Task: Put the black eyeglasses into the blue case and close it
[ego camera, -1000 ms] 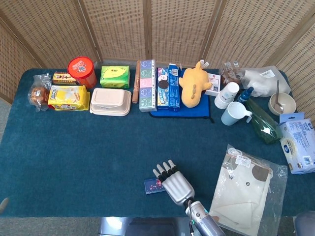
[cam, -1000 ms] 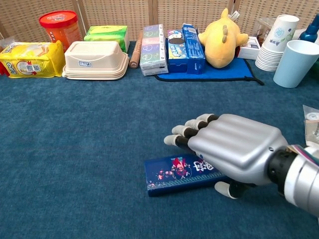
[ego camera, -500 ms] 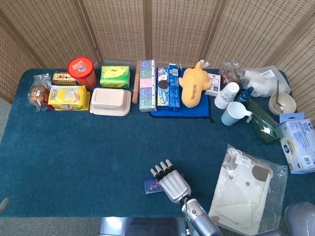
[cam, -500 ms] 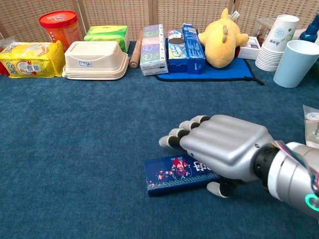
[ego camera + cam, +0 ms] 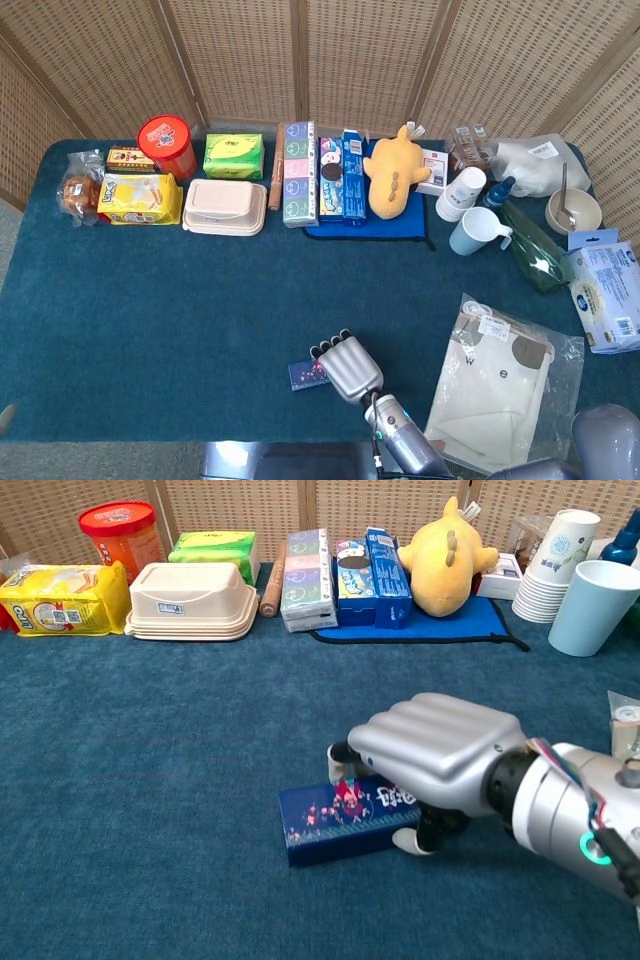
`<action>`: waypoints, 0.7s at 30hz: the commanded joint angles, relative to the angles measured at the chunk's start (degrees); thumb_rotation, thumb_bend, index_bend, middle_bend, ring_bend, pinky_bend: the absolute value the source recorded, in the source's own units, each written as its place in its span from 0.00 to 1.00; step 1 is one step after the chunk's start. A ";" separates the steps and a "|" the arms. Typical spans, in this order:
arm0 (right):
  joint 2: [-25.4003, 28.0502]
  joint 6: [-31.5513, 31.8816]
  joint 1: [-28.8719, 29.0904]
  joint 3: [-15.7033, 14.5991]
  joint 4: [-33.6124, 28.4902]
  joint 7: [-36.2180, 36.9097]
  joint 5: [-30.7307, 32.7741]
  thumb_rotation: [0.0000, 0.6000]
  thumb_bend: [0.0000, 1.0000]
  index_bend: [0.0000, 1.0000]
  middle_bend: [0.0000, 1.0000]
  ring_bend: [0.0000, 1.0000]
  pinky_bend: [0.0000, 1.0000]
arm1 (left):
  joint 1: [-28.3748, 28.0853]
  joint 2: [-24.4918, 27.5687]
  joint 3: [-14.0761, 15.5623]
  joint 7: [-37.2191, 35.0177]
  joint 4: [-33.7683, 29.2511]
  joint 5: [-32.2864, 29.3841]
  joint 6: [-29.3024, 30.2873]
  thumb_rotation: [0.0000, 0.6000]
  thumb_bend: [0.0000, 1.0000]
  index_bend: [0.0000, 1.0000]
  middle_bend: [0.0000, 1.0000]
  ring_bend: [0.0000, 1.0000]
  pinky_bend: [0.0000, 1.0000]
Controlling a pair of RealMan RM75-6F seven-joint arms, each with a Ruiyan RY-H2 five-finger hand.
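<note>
The blue case (image 5: 330,825) with a floral print lies closed near the table's front edge, also visible in the head view (image 5: 303,374). My right hand (image 5: 440,750) covers its right half. The fingers (image 5: 345,755) curl down over the case's far edge and the thumb (image 5: 410,842) presses its near side, so the hand grips the case. In the head view the right hand (image 5: 347,366) hides the right part of the case. No black eyeglasses show in either view. Only a tip of my left hand shows, at the head view's left edge.
A bagged cloth (image 5: 495,385) lies right of the hand. Along the back stand a beige lunch box (image 5: 190,600), snack boxes (image 5: 308,565), a yellow plush (image 5: 445,555) on a blue mat, paper cups (image 5: 555,565) and a light blue mug (image 5: 590,605).
The right hand's fingers went from stretched flat to curled over the case's far edge. The hand moved left and slightly away from me, and the case slid a little left with it.
</note>
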 commanded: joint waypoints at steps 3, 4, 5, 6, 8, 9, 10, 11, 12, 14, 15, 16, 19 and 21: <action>1.72 0.50 0.59 1.14 0.19 1.99 -1.06 1.00 0.32 0.56 0.46 0.36 0.31 | -0.26 -0.04 -0.10 0.23 -0.20 0.11 -0.26 1.00 0.26 0.00 0.05 0.00 0.00; 2.29 0.44 0.83 1.62 0.26 2.40 -0.87 1.00 0.32 0.56 0.46 0.36 0.31 | -0.36 -0.04 -0.13 0.33 -0.35 0.11 -0.40 1.00 0.26 0.00 0.05 0.00 0.00; 2.63 0.33 0.99 1.90 0.31 2.71 -0.73 1.00 0.32 0.56 0.46 0.36 0.30 | -0.41 -0.03 -0.14 0.41 -0.44 0.08 -0.49 1.00 0.26 0.00 0.05 0.00 0.00; 2.97 0.27 1.14 2.24 0.45 3.08 -0.58 1.00 0.32 0.56 0.46 0.36 0.30 | -0.47 -0.03 -0.14 0.51 -0.54 0.07 -0.61 1.00 0.26 0.00 0.05 0.00 0.00; 4.01 -0.13 1.80 3.66 1.33 4.36 0.33 1.00 0.32 0.55 0.46 0.36 0.29 | -0.68 -0.04 -0.15 0.91 -0.97 0.00 -1.06 1.00 0.26 0.00 0.05 0.00 0.00; 4.57 -0.33 2.55 5.29 2.88 4.51 1.50 1.00 0.32 0.55 0.46 0.36 0.29 | -0.91 -0.16 -0.22 1.22 -1.23 -0.18 -1.56 1.00 0.26 0.00 0.05 0.00 0.00; 4.83 -1.11 3.31 6.05 3.70 4.55 2.62 1.00 0.32 0.55 0.46 0.36 0.29 | -1.04 -0.19 -0.28 1.44 -1.45 -0.42 -1.91 1.00 0.26 0.00 0.05 0.00 0.00; 5.13 -1.71 4.16 6.92 4.76 4.58 3.97 1.00 0.32 0.55 0.46 0.35 0.28 | -1.18 -0.18 -0.31 1.65 -1.71 -0.62 -2.27 1.00 0.26 0.00 0.05 0.00 0.00; 5.33 -2.21 4.77 7.53 5.53 4.66 5.18 1.00 0.32 0.55 0.46 0.35 0.28 | -1.25 -0.18 -0.35 1.87 -1.89 -0.74 -2.47 1.00 0.26 0.00 0.05 0.00 0.00; 5.69 -2.91 5.78 8.31 6.52 4.85 7.17 1.00 0.31 0.54 0.45 0.34 0.27 | -1.37 -0.13 -0.40 2.21 -2.24 -0.91 -2.73 1.00 0.26 0.00 0.05 0.00 0.00; 5.87 -3.29 6.30 8.81 7.34 5.07 8.25 1.00 0.31 0.53 0.45 0.33 0.26 | -1.44 -0.10 -0.43 2.43 -2.42 -0.98 -2.87 1.00 0.26 0.00 0.05 0.00 0.00; 5.97 -3.71 6.77 9.15 8.00 5.38 9.14 1.00 0.31 0.52 0.44 0.33 0.26 | -1.52 -0.09 -0.47 2.69 -2.62 -1.08 -3.04 1.00 0.26 0.00 0.05 0.00 0.00; 6.04 -4.63 8.14 9.63 10.18 6.05 11.63 1.00 0.30 0.45 0.38 0.27 0.23 | -1.91 -0.05 -0.62 3.31 -3.27 -1.35 -3.73 1.00 0.26 0.00 0.06 0.00 0.00; 5.99 -4.79 8.65 9.57 10.81 6.34 12.62 1.00 0.30 0.32 0.30 0.19 0.19 | -2.10 -0.02 -0.70 3.66 -3.54 -1.54 -4.10 1.00 0.26 0.00 0.05 0.00 0.00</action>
